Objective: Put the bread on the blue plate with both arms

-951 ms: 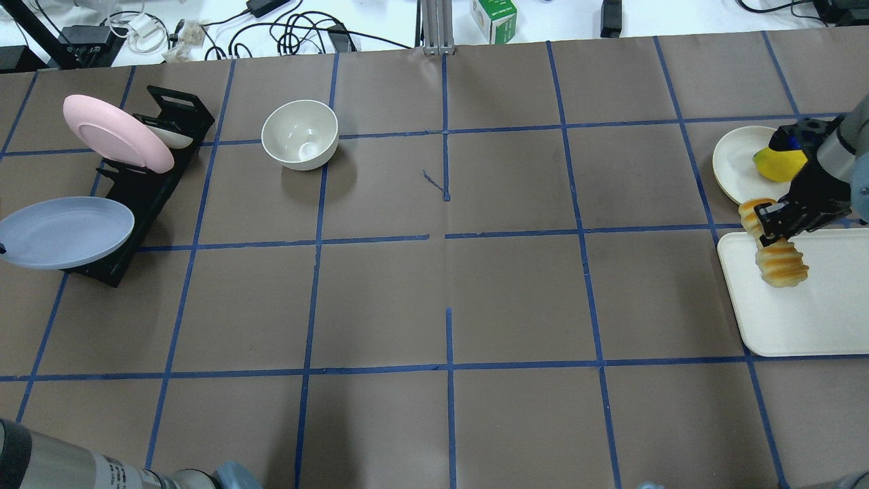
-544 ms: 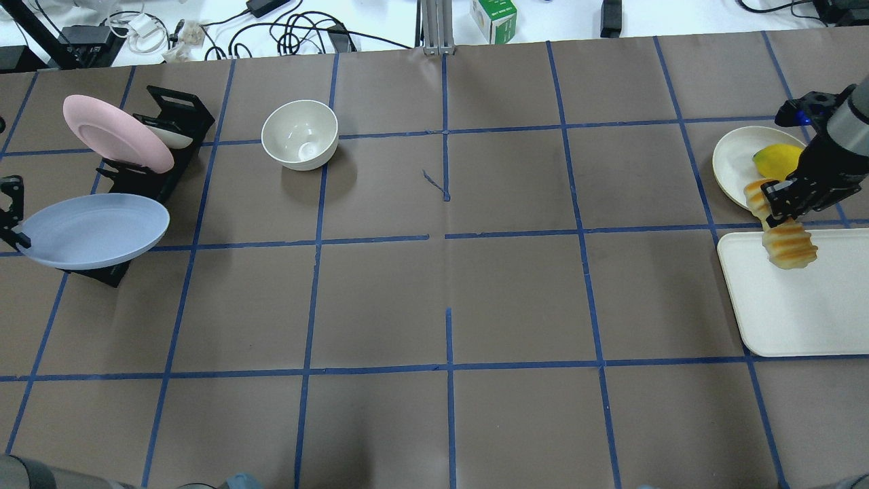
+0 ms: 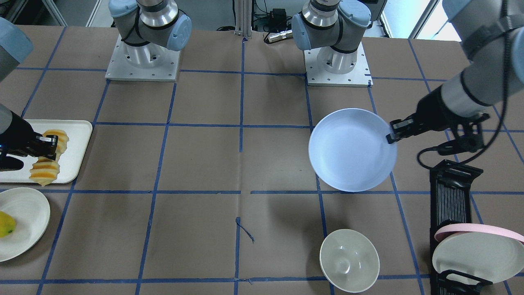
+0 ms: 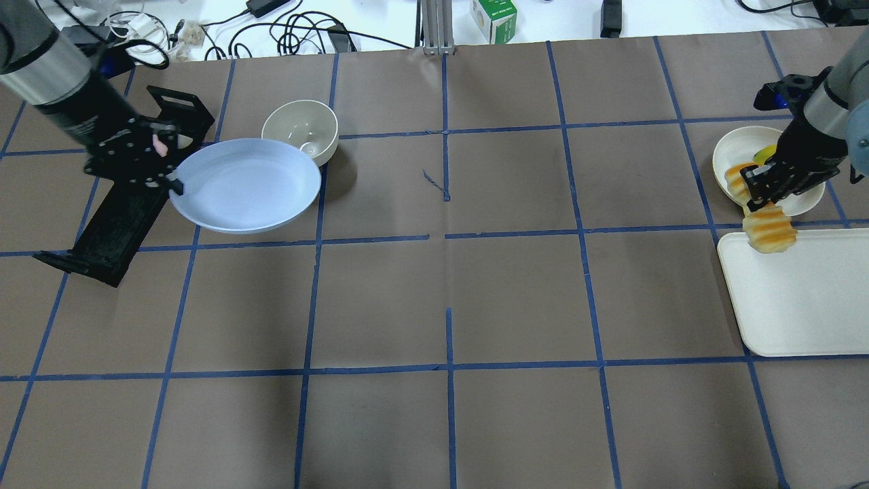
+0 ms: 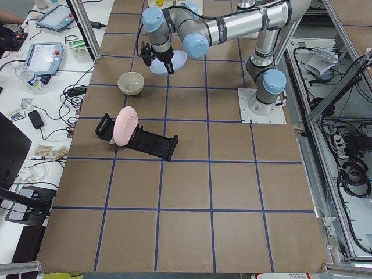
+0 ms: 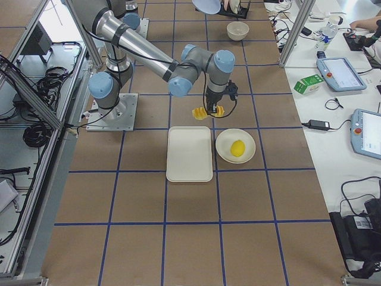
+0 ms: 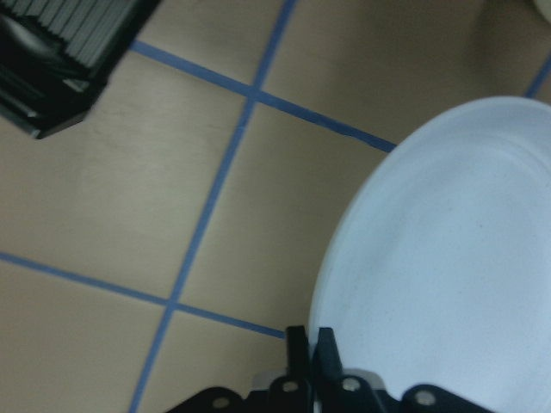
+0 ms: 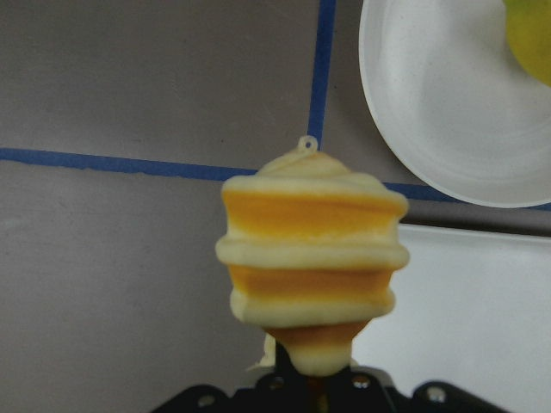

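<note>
My left gripper (image 4: 173, 185) is shut on the rim of the blue plate (image 4: 244, 183) and holds it level above the table, next to the off-white bowl. The plate also shows in the front view (image 3: 352, 149) and the left wrist view (image 7: 448, 258). My right gripper (image 4: 760, 195) is shut on the middle of the bread (image 4: 772, 229). The orange-ridged loaf hangs in the air by the tray's corner, near the cream plate. In the right wrist view the bread (image 8: 310, 258) points up the picture from the fingers.
An off-white bowl (image 4: 299, 129) stands just behind the blue plate. A black dish rack (image 4: 122, 210) lies at the left and holds a pink-rimmed plate (image 3: 479, 250). A white tray (image 4: 801, 305) and a cream plate (image 4: 736, 149) with a yellow fruit (image 3: 6, 223) are at the right.
My left gripper has carried the blue plate off the rack and rightward to beside the bowl. My right gripper has lifted the bread off the tray, toward the cream plate.
</note>
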Controlling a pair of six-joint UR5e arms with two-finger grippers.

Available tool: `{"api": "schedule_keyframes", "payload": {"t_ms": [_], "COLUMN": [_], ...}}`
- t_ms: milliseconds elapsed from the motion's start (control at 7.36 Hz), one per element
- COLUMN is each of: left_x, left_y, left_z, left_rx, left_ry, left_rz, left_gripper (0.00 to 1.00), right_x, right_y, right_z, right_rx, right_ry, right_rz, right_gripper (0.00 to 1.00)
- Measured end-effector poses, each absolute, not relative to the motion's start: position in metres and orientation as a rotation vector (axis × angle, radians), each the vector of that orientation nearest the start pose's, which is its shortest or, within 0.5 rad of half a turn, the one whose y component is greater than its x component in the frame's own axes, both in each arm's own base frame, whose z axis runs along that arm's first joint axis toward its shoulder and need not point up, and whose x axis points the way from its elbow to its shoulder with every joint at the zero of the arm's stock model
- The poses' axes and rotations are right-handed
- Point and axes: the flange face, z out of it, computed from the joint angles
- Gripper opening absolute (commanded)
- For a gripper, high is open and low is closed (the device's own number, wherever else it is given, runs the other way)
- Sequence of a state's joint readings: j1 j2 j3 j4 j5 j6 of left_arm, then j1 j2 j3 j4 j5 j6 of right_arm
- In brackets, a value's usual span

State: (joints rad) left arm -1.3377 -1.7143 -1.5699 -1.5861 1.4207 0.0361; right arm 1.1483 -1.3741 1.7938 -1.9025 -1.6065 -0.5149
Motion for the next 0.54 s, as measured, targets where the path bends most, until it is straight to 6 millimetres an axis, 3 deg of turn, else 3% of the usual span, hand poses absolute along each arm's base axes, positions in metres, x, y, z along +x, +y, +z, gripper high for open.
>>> {"api": "schedule_keyframes", "payload": {"t_ms": [136, 272, 544], "left_x": [-0.077, -0.118, -0.156], "left_y": [-0.559, -0.559, -0.540], "left_z": [0.398, 0.364, 0.274], "left_rx": [-0.206, -0.113, -0.023], "left_ry": [3.339, 3.405, 3.523], "left_rz": [0.126, 0.028, -0.151], "left_gripper": [0.00, 0.00, 0.00], "right_x": [-0.086, -0.068, -0.043], "right_y": [-0.542, -0.548, -0.555], "right_z": [0.313, 0.317, 0.321], "right_rx": [-0.132, -0.130, -0.137], "right_ry": [3.121, 3.123, 3.125], "right_rz": [0.133, 0.119, 0.110], "right_gripper": [0.00, 0.00, 0.00]}}
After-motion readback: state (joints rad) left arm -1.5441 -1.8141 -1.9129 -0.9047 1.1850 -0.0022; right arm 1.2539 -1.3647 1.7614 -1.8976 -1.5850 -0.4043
